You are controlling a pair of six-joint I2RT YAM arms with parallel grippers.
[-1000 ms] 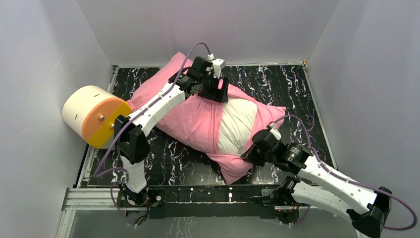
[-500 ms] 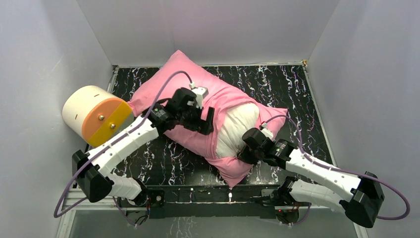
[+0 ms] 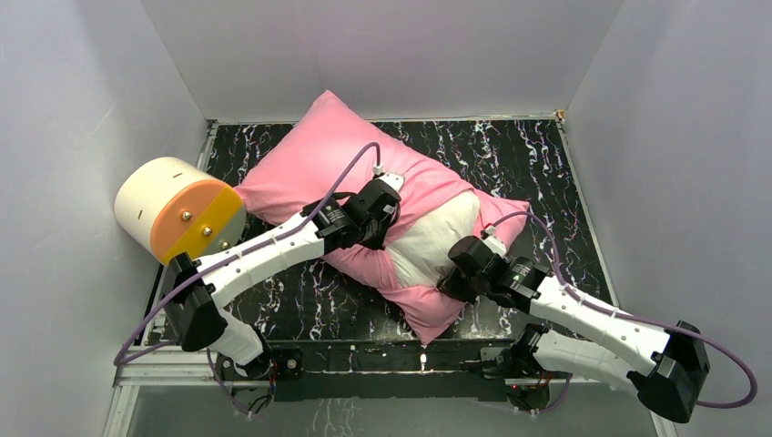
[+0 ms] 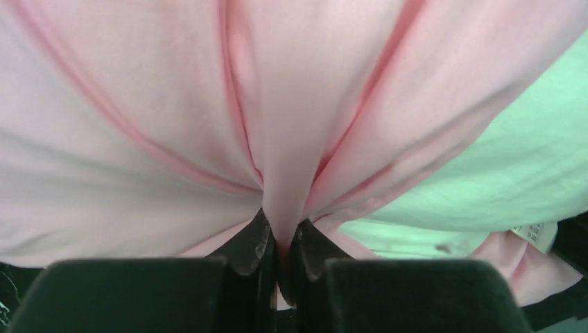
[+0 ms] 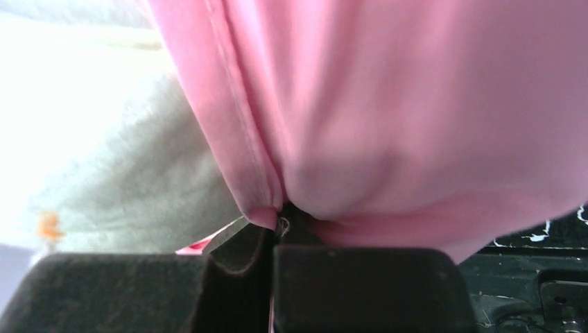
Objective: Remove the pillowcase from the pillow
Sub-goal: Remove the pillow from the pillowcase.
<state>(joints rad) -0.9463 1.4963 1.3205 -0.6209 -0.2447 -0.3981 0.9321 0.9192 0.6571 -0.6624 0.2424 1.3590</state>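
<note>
The pink pillowcase (image 3: 314, 168) covers most of the white pillow (image 3: 437, 238), which lies slantwise across the table with its white end bared at the lower right. My left gripper (image 3: 382, 238) is shut on a fold of the pillowcase (image 4: 284, 139) near the case's open edge; the pinched cloth runs up between its fingers (image 4: 251, 243). My right gripper (image 3: 452, 284) is shut on the hemmed edge of the pillowcase (image 5: 360, 104) at the pillow's near right end, and the white pillow (image 5: 83, 139) shows to its left.
A cream cylinder with an orange end (image 3: 177, 214) stands at the left edge of the black marbled table (image 3: 510, 150). White walls close in the left, back and right sides. A metal rail (image 3: 391, 360) with both arm bases runs along the near edge.
My left arm drew back from the far side of the pillow, then shut on a fold near the case's open edge. The right gripper kept its grip and shifted slightly left.
</note>
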